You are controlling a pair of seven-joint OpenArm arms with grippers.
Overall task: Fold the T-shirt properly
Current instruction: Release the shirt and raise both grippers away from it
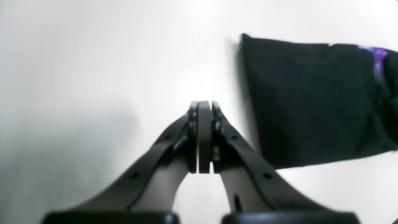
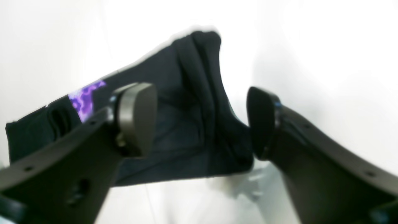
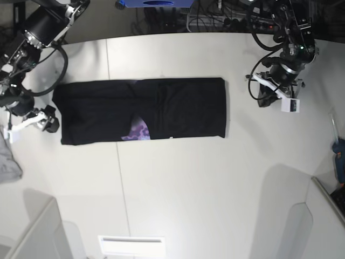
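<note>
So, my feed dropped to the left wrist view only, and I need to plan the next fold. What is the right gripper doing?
Observer: In the right wrist view, the right gripper is open, its fingers on either side of part of the T-shirt, from this angle.
Operator: I see just a sliver of purple print. How much shows from above?
Observer: The base view shows a purple patch at the shirt's edge near its middle, widening towards that edge.
Operator: And where is my left gripper relative to the shirt?
Observer: The base view has it off to the side of the shirt's end, not touching the cloth.
</note>
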